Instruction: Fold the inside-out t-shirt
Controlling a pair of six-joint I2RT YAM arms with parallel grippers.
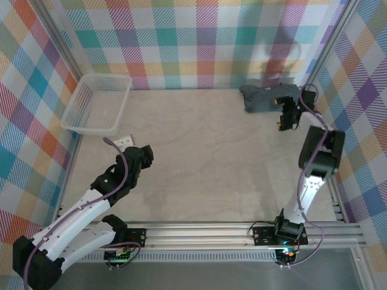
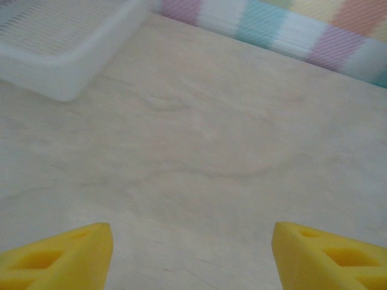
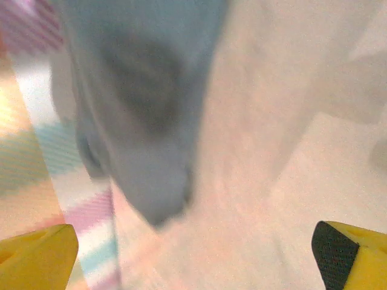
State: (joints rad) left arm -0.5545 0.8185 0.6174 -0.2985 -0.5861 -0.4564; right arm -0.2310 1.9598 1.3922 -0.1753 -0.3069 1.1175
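- Plaid walls [image 1: 181, 42] are hemming the pale table [image 1: 199, 157] on three sides, and the metal rail [image 1: 242, 232] is running along the near edge at 6 o'clock.
- Most of the tabletop is lying bare in the top view, giving me wide room from the centre out to 9 o'clock.
- At 10 o'clock the white basket [image 1: 97, 103] is sitting tight against the left wall.
- The inside-out t-shirt [image 1: 263, 96] is lying bunched in the far right corner, at about 1 o'clock, close to the back wall.
- Its long axis is running from 9 to 3 o'clock, along the back wall. I cannot tell where the collar or hem is pointing.
- I am holding my right pincer [image 3: 195, 235] with its yellow fingers [image 3: 36, 251] wide apart and gripping nothing, just on the near side of the shirt's right end. That view is blurred.
- I am holding my left pincer [image 2: 192, 228] spread apart too, over bare table near the basket's corner at 11 o'clock.
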